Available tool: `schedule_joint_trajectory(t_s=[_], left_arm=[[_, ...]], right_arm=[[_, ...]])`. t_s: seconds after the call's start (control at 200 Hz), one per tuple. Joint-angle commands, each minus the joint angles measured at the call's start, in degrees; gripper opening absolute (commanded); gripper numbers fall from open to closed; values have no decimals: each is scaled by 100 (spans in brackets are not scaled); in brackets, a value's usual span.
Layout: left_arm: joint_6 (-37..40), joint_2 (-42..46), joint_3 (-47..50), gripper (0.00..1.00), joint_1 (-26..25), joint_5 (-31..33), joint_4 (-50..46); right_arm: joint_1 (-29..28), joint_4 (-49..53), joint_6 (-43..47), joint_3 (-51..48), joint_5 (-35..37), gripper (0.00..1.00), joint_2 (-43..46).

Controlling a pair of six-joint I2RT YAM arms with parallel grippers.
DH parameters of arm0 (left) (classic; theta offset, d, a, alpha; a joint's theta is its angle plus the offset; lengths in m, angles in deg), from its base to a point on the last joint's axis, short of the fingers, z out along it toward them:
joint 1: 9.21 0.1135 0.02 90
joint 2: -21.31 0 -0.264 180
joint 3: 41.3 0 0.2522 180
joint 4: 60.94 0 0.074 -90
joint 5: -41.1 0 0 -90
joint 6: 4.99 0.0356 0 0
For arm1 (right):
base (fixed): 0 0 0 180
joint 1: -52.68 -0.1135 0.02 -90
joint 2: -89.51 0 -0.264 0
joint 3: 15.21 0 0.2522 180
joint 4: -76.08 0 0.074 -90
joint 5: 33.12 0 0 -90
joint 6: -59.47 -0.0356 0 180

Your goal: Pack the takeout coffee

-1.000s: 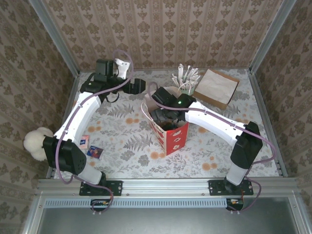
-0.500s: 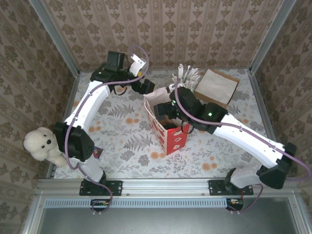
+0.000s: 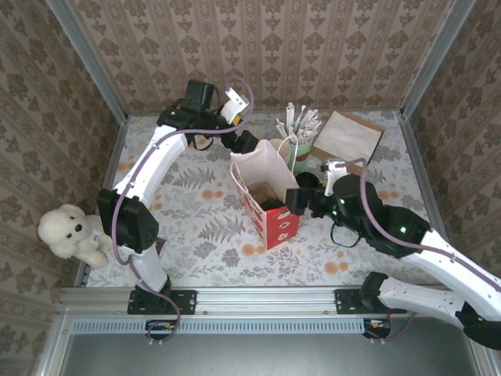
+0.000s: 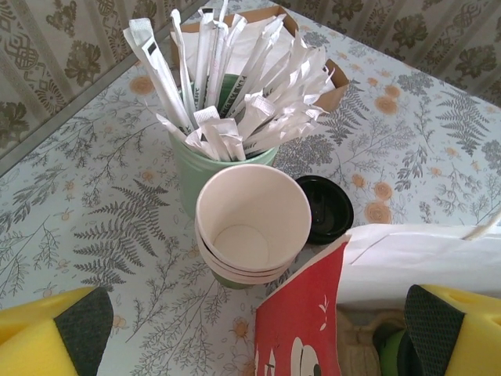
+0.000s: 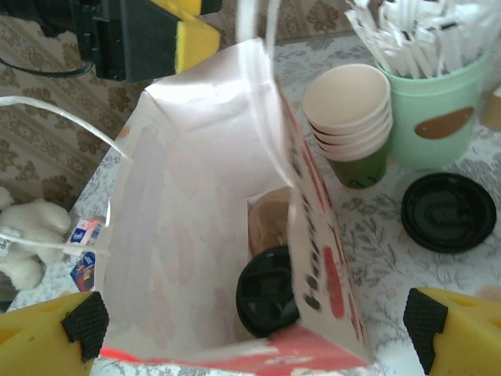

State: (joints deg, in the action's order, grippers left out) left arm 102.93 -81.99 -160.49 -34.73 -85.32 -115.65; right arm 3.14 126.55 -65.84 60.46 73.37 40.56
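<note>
gift bag (image 4: 407,258): cut off by the left wrist view's lower edge
black lid (image 5: 266,294) inside bag: partly covered by the bag wall
packets (image 5: 86,233): print too small to be read

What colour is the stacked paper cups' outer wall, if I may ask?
Green; the paper cups show best in the right wrist view.

The coffee cup (image 5: 266,301) stands upright at the bottom of the open red-and-white paper bag (image 5: 180,196), close against the red printed side wall. A round black lid covers it. Its outer wall is green.
</note>
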Motion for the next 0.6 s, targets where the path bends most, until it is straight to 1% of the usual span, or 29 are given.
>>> schedule_joint_trajectory(t_s=[0.0, 0.095, 0.16, 0.18, 0.235, 0.28, 0.37, 0.45, 0.52, 0.595], left_arm=[[312, -76, -210, 100, -24, -84, -209], [432, -173, -309, 100, -23, -195, -369], [593, -252, -404, 97, -28, -197, -563], [635, -282, -434, 96, -192, -163, -637], [818, -378, -549, 93, -255, -85, -864], [920, -450, -642, 87, -286, 151, -1029], [1050, -620, -885, 72, -335, 279, -1357], [1087, -759, -1103, 61, -366, 328, -1590], [1070, -804, -1153, 50, -384, 337, -1645], [921, -767, -1117, 41, -375, 410, -1588]], right_arm=[[48, 962, -988, 5, 518, 95, 131], [37, 1384, -1835, 84, 497, 88, -53], [16, 1411, -2273, 93, 391, 86, -271], [12, 1415, -2386, 106, 385, 86, -343], [-14, 1353, -2559, 141, 417, 85, -531], [-23, 1269, -2585, 168, 460, 83, -680], [-30, 1221, -2506, 300, 528, 81, -995], [-39, 1248, -2401, 436, 571, 75, -1202], [-35, 1115, -2172, 522, 458, 73, -1307], [-34, 1021, -1892, 658, 332, 73, -1402]])
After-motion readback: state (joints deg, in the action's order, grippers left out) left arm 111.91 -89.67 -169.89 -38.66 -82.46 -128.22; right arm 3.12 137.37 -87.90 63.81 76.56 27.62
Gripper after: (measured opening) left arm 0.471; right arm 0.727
